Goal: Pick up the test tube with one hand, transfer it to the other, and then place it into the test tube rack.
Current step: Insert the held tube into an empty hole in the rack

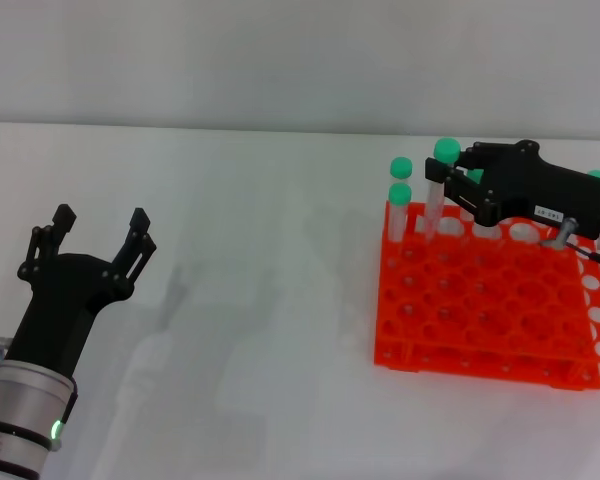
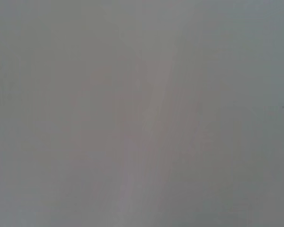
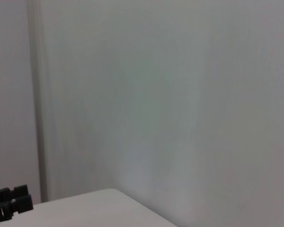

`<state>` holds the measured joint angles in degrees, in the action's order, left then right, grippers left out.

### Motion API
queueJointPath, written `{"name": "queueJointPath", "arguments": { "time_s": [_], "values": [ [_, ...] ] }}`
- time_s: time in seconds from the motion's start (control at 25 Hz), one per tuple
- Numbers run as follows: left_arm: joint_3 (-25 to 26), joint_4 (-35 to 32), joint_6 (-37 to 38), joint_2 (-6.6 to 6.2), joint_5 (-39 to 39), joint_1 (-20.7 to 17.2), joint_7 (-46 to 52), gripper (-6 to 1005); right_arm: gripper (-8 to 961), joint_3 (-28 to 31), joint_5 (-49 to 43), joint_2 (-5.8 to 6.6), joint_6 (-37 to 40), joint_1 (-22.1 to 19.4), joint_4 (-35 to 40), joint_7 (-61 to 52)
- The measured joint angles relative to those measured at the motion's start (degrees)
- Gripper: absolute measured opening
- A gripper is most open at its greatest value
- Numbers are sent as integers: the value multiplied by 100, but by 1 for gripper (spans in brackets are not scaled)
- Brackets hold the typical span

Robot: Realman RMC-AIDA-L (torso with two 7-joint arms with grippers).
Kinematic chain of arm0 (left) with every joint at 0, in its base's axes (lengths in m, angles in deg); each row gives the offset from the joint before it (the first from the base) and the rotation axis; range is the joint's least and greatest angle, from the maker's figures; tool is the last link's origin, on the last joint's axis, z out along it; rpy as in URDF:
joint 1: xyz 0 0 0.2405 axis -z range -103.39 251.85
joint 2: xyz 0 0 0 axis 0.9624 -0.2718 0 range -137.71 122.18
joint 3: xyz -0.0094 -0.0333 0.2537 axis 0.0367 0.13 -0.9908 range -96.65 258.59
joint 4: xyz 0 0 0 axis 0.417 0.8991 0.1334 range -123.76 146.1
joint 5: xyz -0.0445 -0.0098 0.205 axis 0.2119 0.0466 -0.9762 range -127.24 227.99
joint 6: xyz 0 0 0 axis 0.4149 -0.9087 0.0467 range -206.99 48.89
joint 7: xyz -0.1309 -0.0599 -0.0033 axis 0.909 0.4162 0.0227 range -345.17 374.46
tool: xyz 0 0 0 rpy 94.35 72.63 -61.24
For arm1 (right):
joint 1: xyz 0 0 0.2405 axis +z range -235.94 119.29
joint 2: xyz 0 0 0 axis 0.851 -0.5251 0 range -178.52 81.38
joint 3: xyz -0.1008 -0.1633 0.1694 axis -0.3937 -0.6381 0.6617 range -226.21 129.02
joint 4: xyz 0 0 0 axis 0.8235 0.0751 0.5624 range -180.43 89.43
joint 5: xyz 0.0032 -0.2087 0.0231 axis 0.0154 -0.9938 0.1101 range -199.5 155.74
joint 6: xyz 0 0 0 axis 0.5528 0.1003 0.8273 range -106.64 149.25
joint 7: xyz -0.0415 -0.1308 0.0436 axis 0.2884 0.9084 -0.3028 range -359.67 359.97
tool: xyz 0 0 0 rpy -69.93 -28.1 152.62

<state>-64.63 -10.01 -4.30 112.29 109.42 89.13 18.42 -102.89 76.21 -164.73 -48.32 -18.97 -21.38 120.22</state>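
The orange-red test tube rack (image 1: 480, 310) stands on the white table at the right. My right gripper (image 1: 448, 185) reaches in from the right over the rack's back row and is shut on the test tube (image 1: 435, 200), a clear tube with a green cap. The tube stands nearly upright, tilted a little, with its lower end at a back-row hole. My left gripper (image 1: 98, 235) hovers open and empty at the lower left, far from the rack. The left wrist view shows only a blank grey surface.
Two more green-capped tubes (image 1: 400, 195) stand in the rack's back left corner, and further green caps (image 1: 599, 176) peek from behind the right gripper. The right wrist view shows a pale wall, a table corner and a small black part (image 3: 7, 204).
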Motion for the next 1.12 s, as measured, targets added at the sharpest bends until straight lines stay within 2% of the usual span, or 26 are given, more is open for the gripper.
{"name": "queueJointPath", "arguments": {
  "time_s": [1.12],
  "values": [
    [15,54,-5,-9,90,72,31,890,210,-22,84,-5,525,77,-468,325]
  ]
}}
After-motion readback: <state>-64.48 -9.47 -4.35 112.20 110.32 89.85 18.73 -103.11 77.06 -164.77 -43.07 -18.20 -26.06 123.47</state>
